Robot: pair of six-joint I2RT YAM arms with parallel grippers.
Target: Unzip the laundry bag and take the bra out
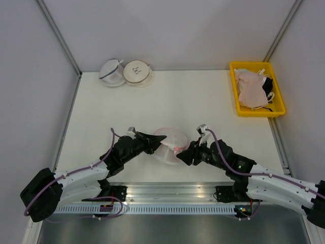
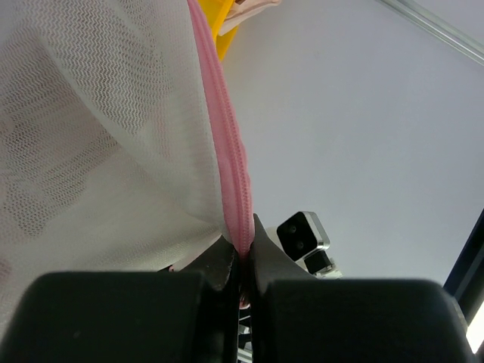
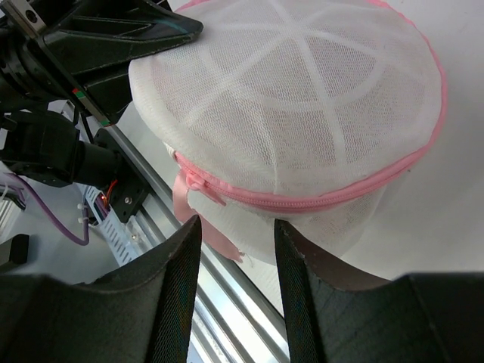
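Two grippers on it, so which one has hold?
— The left gripper [image 2: 240, 255] is clamped on the pink rim [image 2: 227, 166] of the laundry bag [image 3: 302, 106]. The right gripper [image 3: 236, 227] hangs with its jaws apart, gripping nothing.
— And the zip?
— The zipper pull [image 3: 189, 189] sits just ahead of the right fingers, a little to their left. I'd close squarely on that tab, then draw it along the rim while the left keeps it taut.
— The bra?
— Can't make it out through the mesh.

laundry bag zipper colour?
Pink; the zipper runs around the white mesh laundry bag. Clearest in the right wrist view.
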